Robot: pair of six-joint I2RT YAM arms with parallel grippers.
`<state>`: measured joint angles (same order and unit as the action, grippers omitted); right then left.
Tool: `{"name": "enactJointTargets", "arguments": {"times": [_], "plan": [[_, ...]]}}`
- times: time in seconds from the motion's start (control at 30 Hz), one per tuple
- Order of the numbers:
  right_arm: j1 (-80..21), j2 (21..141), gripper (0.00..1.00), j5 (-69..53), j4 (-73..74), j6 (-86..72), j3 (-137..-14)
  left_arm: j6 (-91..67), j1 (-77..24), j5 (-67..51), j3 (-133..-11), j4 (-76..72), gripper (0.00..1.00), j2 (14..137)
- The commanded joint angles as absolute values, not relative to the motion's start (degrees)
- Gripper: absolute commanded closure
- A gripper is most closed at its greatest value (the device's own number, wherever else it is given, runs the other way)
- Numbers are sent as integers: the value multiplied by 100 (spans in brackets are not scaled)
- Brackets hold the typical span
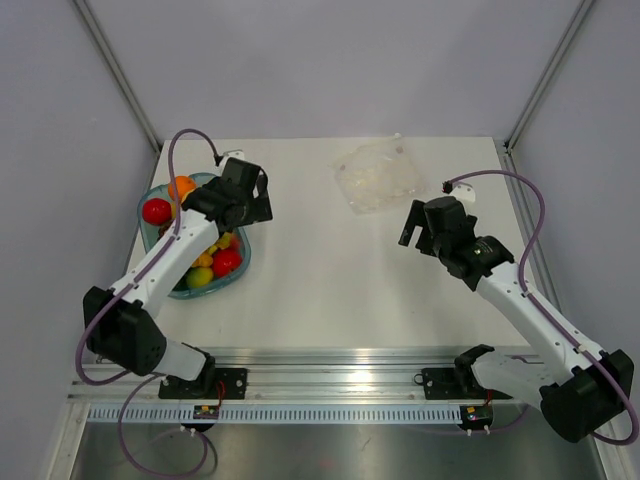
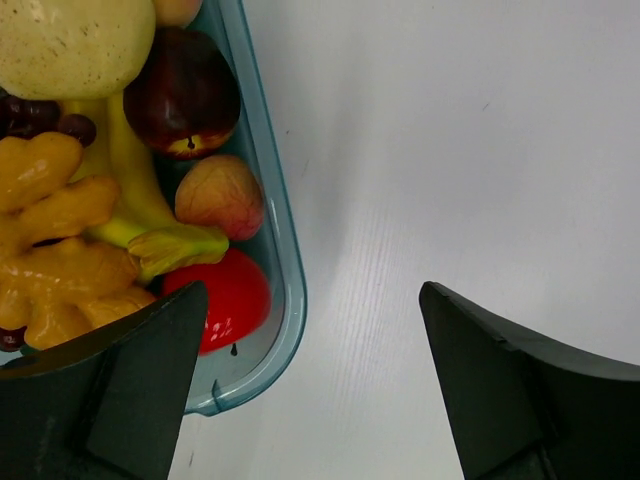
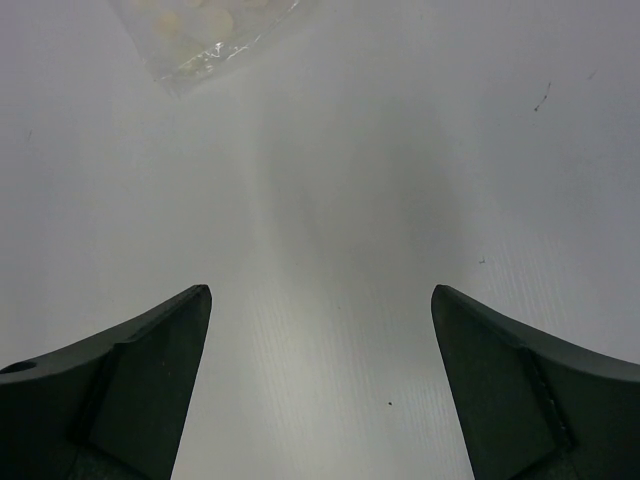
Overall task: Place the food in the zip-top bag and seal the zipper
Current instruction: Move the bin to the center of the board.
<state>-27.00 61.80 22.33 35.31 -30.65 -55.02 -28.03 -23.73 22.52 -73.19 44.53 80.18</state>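
Plain white table (image 1: 330, 300) with a faint ribbed grain and a few tiny dark specks if you look through the right wrist cam, boxed in by pale grey walls (image 1: 320, 60), with metal struts (image 1: 115, 65) running diagonally up the upper corners. Along the bottom of the overhead shot there's an aluminium rail (image 1: 330, 380) where both arms are bolted, and purple cables (image 1: 180, 140) loop off each arm. All the food (image 1: 205, 265) is sitting in a translucent blue-green bowl (image 2: 285, 260) at the left middle of the overhead frame: a red apple (image 1: 156, 210), an orange (image 1: 182, 186), plus bananas (image 2: 130, 180), a peach (image 2: 220, 195) and a few grapes (image 2: 30, 115) in the left wrist view. The left gripper (image 2: 312, 300) hangs over the bowl's right edge, jaws spread wide with nothing between them. The zip-top bag (image 1: 378, 176) lies crinkled and flat at the upper middle of the table, well apart from the bowl. Can't make out the zipper at all. The right gripper (image 3: 320, 300) is just below the bag in the overhead frame, also spread wide over bare table, holding nothing.
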Motion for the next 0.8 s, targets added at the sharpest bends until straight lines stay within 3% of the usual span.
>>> {"name": "enactJointTargets", "arguments": {"times": [0.0,0.17,0.33,0.53,0.77], "plan": [[-2725,5995,1,2013,3164,-2997,-5493,-3084,-2286,2575,-7909,4552,12,8463],[-2733,5889,0,1837,3015,-2997,-5441,-3190,-1741,2268,-8120,4271,27,9069],[-2725,5976,1,1793,3058,-3014,-5484,-3225,-1477,2171,-8349,4210,33,9623],[-2733,6047,1,1784,3111,-3023,-5520,-3296,-1459,2040,-8358,4070,34,10072],[-2725,6222,0,1784,3111,-2988,-5528,-3252,-1477,2030,-8437,4025,29,10169]]}}
